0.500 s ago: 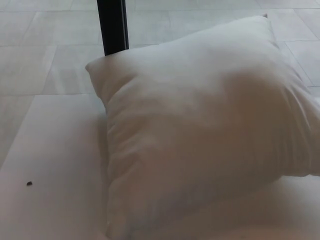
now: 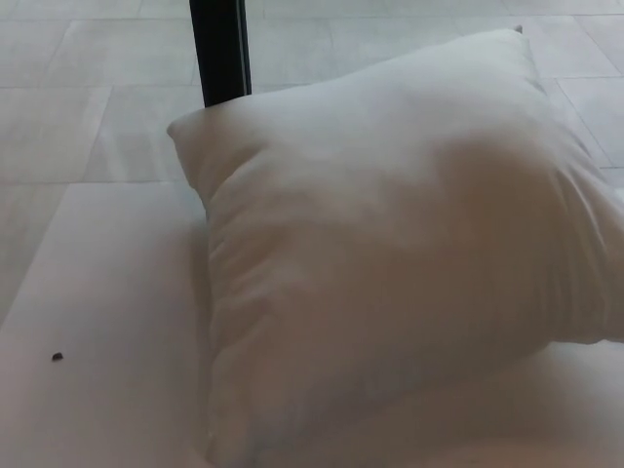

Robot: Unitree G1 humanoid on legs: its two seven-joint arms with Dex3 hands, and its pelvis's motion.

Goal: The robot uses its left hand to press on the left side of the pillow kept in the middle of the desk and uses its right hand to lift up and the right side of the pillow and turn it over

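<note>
Pillow (image 2: 390, 263) fills most of the head view, centre to right edge, and blocks any straight path across the counter (image 2: 107, 322). Its right side runs out of frame, so access there can't be judged. Bare counter on the left of the pillow, from the near edge up to the far edge: open lane for a hand. Only a small dark speck (image 2: 58, 357) sits in that lane, well apart from the pillow. Black post (image 2: 219, 49) stands beyond the counter's far edge, just behind the pillow's upper-left corner, narrowing approach there. Tiled floor (image 2: 58, 97) behind.
</note>
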